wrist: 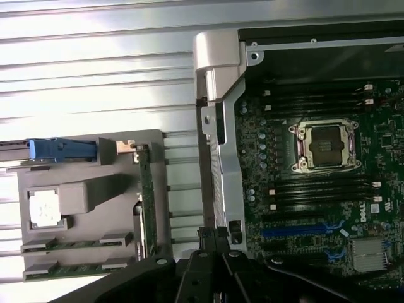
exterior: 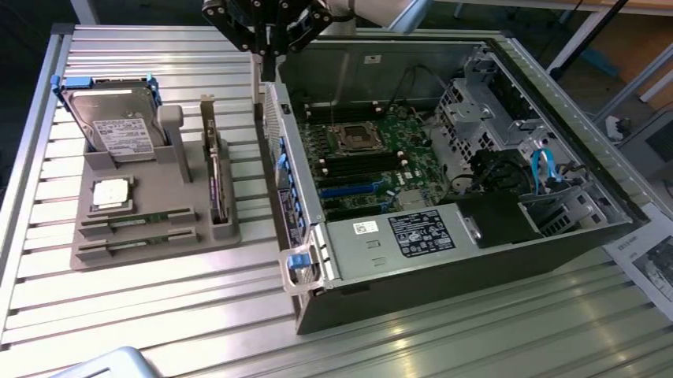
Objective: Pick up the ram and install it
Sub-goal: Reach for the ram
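The hand hangs at the far side of the bench, fingers pressed together on nothing, above the left wall of the open computer case. The ram is well apart from it, seated in a near slot of the gray tray on the exterior view's left (a twin stick sits just nearer). A descent with the fingers together would likely jab the stick rather than straddle it. The upright expansion card, just beside those slots, could be clipped by a sideways approach.
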